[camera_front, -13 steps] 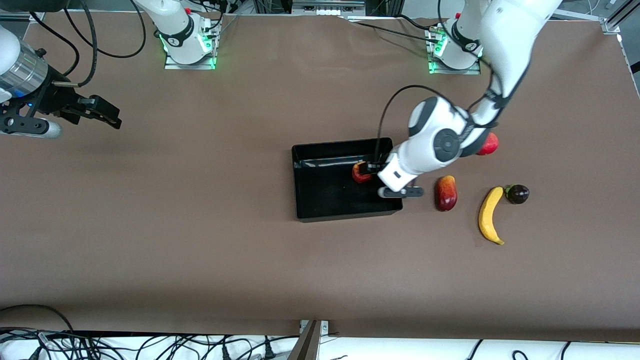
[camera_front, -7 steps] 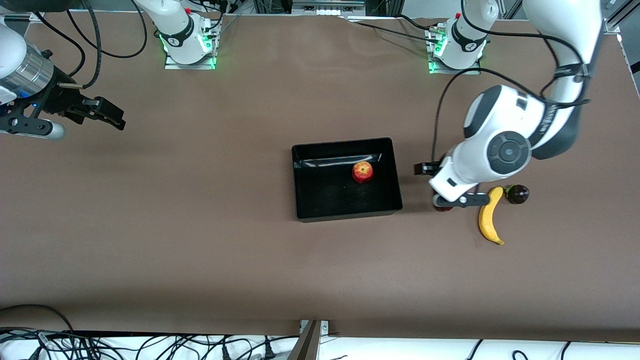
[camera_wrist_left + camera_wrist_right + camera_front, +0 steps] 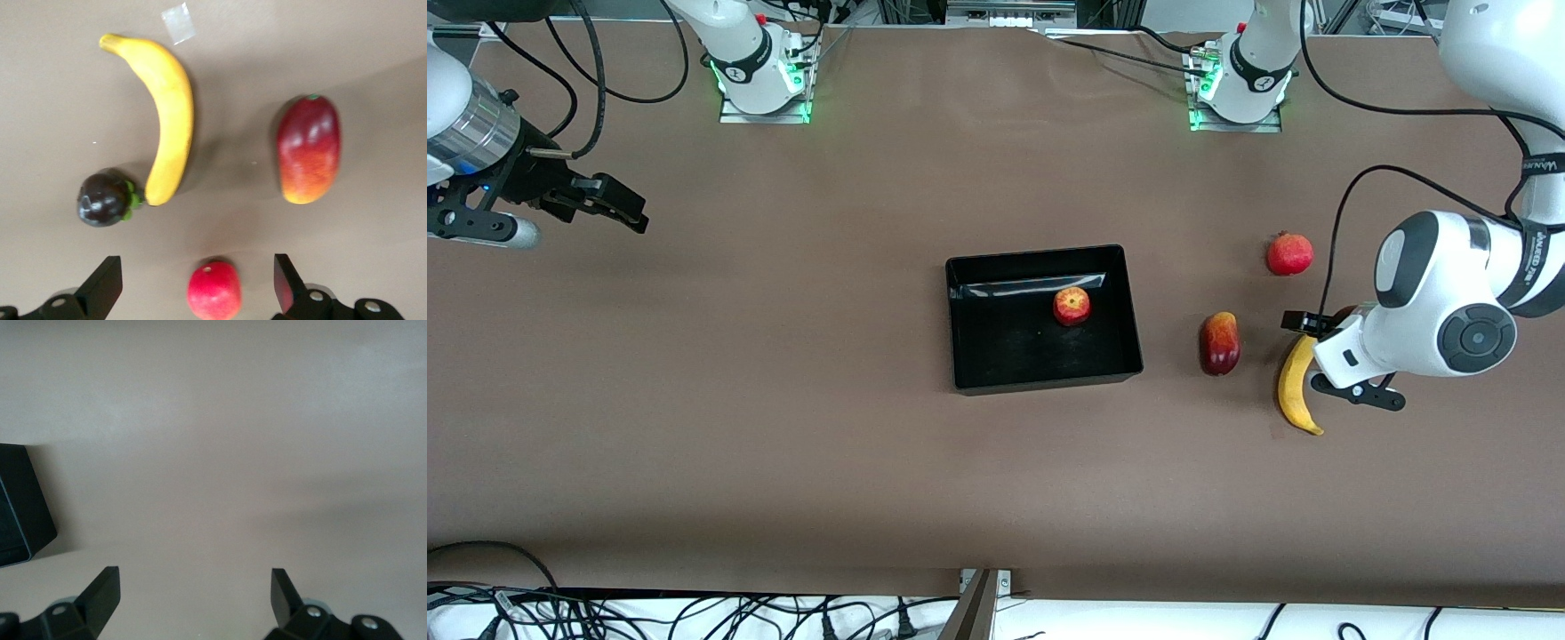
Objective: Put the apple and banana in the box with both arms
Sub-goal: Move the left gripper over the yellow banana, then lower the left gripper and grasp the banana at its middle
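Brown tabletop (image 3: 783, 400) lies bare around the black box (image 3: 960, 356), with the apple (image 3: 1072, 306) inside near its wall toward my left arm's end. My left jaws (image 3: 197, 285) hang open over the fruit cluster by the banana (image 3: 1294, 387). My right jaws (image 3: 193, 597) wait open over bare tabletop at their own end.

The desk (image 3: 783, 427) was covered in plain brown. Near its middle sat the box (image 3: 1040, 384). Toward the left arm's end lay a red-yellow mango-like fruit (image 3: 1219, 343), and beside it the banana (image 3: 1292, 391), with a round red fruit (image 3: 1289, 254) farther from the front camera. A dark purple fruit (image 3: 103, 199) sat at the banana's tip, apparently touching it. A small clear scrap (image 3: 178, 23) lay near the banana's other tip.
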Robot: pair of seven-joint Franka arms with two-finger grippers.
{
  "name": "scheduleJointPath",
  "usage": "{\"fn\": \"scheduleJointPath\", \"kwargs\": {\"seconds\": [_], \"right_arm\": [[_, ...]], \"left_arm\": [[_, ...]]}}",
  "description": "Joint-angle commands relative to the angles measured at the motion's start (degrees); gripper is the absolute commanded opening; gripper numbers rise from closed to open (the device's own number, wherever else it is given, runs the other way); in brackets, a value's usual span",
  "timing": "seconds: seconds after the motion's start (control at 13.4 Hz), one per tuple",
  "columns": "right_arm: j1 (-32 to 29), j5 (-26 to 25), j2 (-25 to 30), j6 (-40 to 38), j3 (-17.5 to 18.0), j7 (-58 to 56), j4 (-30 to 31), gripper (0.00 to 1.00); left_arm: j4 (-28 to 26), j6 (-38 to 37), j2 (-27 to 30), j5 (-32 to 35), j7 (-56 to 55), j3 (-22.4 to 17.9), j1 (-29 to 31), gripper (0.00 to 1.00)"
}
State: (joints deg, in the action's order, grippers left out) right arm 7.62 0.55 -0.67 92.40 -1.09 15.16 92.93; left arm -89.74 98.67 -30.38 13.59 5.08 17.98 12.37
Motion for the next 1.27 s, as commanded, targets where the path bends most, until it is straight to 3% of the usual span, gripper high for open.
{"fn": "scheduleJointPath", "kwargs": {"seconds": [0.0,0.22,0.89,0.97,1.19], "right_arm": [[-0.24,-1.07,0.05,0.24,0.22,0.66,-0.12,1.0],[-0.24,-1.07,0.05,0.5,0.22,0.75,-0.12,1.0],[-0.33,-0.99,0.05,0.94,0.22,0.66,-0.12,1.0],[-0.33,-0.99,0.05,1.03,0.22,0.66,-0.12,1.0],[-0.33,-0.99,0.05,1.03,0.22,0.66,-0.12,1.0]], "left_arm": [[0.8,-0.68,-1.34,2.23,0.98,0.56,0.54,1.0],[-0.42,4.05,-4.5,5.13,0.98,0.65,2.64,1.0],[-13.51,34.19,-8.64,5.22,8.98,0.74,7.67,1.0],[-14.14,34.83,-8.64,5.22,8.98,0.74,7.67,0.87],[-14.23,34.66,-8.73,5.22,10.72,0.91,7.49,0.1]]}}
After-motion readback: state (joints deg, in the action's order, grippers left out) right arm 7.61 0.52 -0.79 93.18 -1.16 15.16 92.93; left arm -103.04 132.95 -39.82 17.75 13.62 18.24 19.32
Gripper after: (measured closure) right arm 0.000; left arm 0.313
